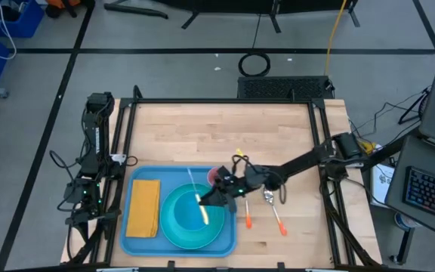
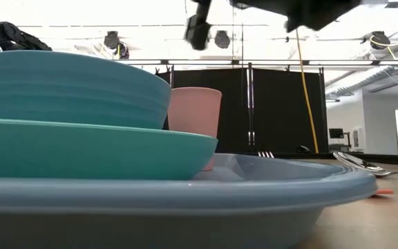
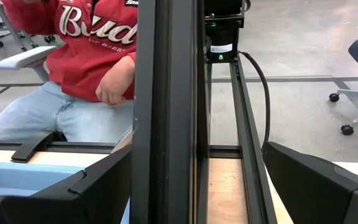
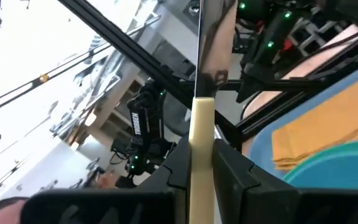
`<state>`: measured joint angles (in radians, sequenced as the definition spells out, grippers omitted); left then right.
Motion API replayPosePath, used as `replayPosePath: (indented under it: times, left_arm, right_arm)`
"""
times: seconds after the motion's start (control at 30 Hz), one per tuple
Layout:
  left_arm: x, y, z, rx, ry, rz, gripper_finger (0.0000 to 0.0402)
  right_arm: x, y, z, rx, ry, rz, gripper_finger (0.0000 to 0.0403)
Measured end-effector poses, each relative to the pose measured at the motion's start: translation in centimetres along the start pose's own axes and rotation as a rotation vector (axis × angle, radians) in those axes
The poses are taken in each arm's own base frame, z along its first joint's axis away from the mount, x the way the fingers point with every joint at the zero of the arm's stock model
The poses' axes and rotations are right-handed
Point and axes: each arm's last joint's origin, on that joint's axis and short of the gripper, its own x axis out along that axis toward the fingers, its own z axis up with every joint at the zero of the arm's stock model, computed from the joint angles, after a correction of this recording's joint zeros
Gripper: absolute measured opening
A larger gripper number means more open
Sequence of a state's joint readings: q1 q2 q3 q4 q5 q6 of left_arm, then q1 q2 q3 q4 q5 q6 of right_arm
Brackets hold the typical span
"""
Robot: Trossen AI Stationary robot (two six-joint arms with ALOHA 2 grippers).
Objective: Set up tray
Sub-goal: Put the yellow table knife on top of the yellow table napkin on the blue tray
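Note:
The light-blue tray (image 1: pixel 226 234) lies at the table's near left. It carries a folded yellow napkin (image 1: pixel 143 205) and a teal plate (image 2: pixel 95 149) with a teal bowl (image 2: pixel 68 86) on it. A pink cup (image 2: pixel 194 111) stands at the tray's far right corner. My right gripper (image 1: pixel 208 198) hovers over the plate's far right, shut on a yellow-handled knife (image 4: pixel 202 143) whose metal blade (image 4: pixel 211 56) sticks out past the fingers. My left gripper (image 3: pixel 191 186) is parked at the table's left edge, open, its fingers either side of a black frame post. My right gripper pinches the knife's yellow handle (image 4: pixel 202 134) between its two fingers. It reaches in about level from the table's right, with the fingers across the knife. The knife is lifted clear above the plate, its handle end (image 1: pixel 202 215) nearer and its blade (image 1: pixel 192 180) pointing farther away.
An orange-handled spoon (image 1: pixel 268 198) and an orange-handled fork (image 1: pixel 246 219) (image 1: pixel 279 223) lie on the wood right of the tray. A seated person in a red shirt (image 3: pixel 98 43) is beyond the table's near side. Bare wood fills the far half.

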<state>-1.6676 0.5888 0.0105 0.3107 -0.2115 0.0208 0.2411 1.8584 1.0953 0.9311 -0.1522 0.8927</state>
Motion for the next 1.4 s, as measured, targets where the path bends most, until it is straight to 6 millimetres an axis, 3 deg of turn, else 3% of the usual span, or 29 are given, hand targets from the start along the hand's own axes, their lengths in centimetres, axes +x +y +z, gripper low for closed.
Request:
replayPosePath:
  times: [0.33,0.93,1.17,1.4]
  left_arm:
    - [0.0,0.0,0.0,0.000,0.000,-0.001,0.0351]
    - [0.0,0.0,0.0,0.000,0.000,-0.001,0.0351]
    - [0.0,0.0,0.0,0.000,-0.001,-0.001,0.0351]
    - [0.0,0.0,0.0,0.000,-0.001,-0.001,0.0351]
  right_arm:
    - [5.0,-2.7,2.9,-0.036,-0.024,0.066,0.0029]
    - [12.8,-8.8,4.2,0.127,-0.015,0.012,0.0029]
    - [14.9,-9.8,4.7,0.132,-0.005,-0.036,0.0029]
    - [15.4,-10.2,4.8,0.129,-0.013,-0.133,0.0029]
